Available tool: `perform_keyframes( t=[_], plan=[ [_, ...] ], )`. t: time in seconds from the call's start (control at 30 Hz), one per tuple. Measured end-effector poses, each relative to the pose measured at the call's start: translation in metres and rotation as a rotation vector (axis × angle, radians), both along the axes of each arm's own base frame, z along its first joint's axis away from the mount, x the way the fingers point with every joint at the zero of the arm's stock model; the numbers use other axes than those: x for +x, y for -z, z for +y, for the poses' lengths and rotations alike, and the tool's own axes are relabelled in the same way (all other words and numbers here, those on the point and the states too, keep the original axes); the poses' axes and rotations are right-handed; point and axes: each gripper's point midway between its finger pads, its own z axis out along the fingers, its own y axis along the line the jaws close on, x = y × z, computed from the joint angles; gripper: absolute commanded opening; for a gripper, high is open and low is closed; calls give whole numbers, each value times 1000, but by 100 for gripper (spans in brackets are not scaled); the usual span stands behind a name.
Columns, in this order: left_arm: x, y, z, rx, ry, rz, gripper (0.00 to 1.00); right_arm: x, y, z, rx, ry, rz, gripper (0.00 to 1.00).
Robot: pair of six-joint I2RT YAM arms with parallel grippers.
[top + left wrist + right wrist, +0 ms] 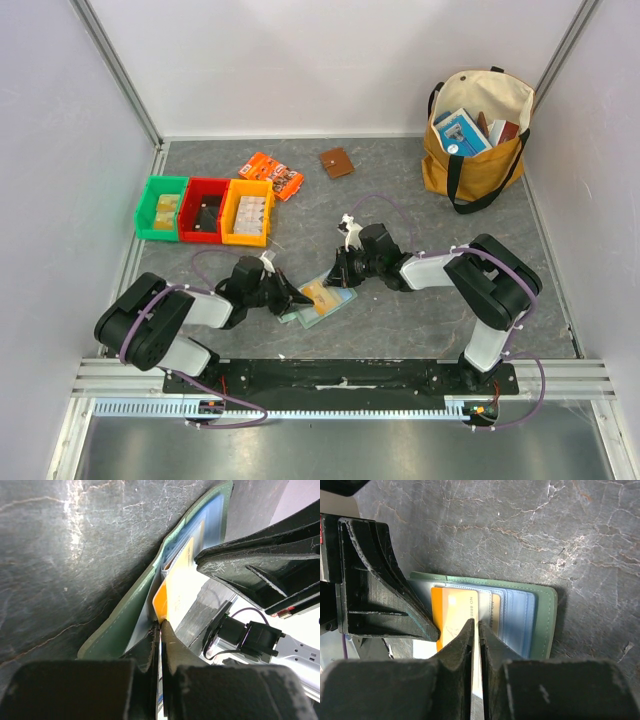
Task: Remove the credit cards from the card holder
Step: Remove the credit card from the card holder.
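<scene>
Top external view: the card holder (340, 300) is seen lying open on the bench (400, 200), toward the near edge, between the tips of the two arms. The left claw (296, 297) is clenched shut, its tips set at the orange edge of a credit card (457, 607) that lies over the sleeve pockets. The right claw (475, 624) is also shut, and its tips are placed on the card's pale face. Whether the card is actually pinched by either claw cannot be told.
</scene>
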Motion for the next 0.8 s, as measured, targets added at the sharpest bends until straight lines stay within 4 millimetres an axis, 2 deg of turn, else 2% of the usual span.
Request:
perform_keyframes(
  t=[0.23,0.5,0.8],
  plan=[
    [-2,0,3,-8,-23,3,9,0,1,-1,1,6,8,13],
    [-7,1,6,-12,-37,10,29,0,1,0,4,8,14,13],
    [-4,-2,6,-14,-48,2,31,1,1,0,5,9,14,13]
  ],
)
